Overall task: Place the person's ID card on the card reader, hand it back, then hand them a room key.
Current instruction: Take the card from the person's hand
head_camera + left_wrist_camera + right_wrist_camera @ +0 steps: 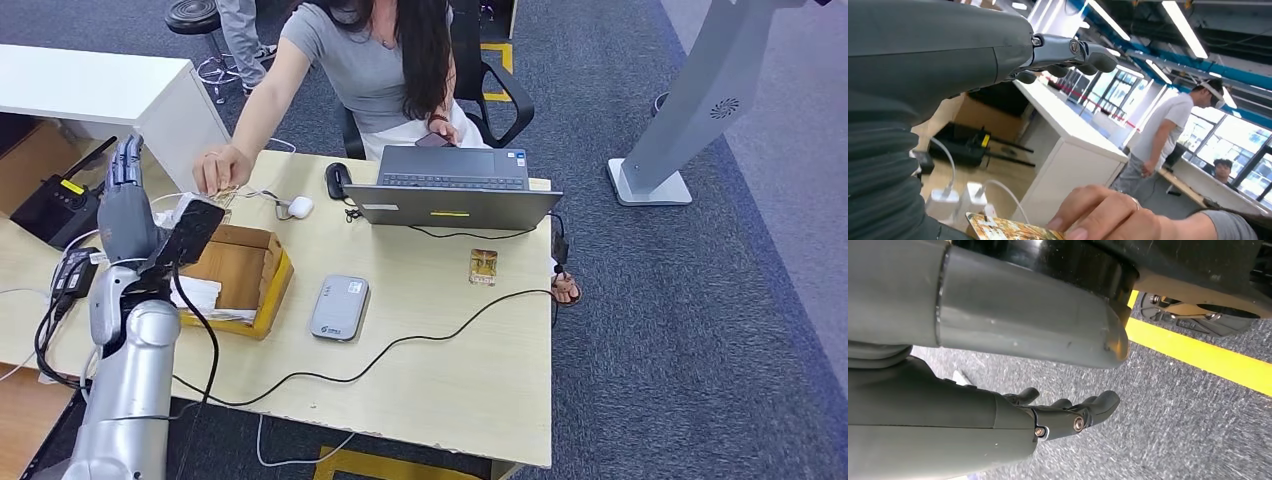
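Carpeted office, cluttered bench (pixel 440 380). Left hand (pixel 125 205) raised at 9 o'clock, fingers apart, grasping nothing; card (pixel 1013 230) pinched by person's hand (pixel 222 170). Could fumble handover. Right hand (pixel 1058 415) released.

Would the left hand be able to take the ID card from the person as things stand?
Probably yes: the left hand is raised and open, the person's hand holds the ID card close beside it, and nothing lies between.

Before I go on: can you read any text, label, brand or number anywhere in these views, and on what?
None can be read.
Grey card reader: small logo, too small.
Grey open laptop: yellow strip and white sticker, blurred.
Patterned card in the person's hand: print, no legible words.
Small card on the table: illegible.
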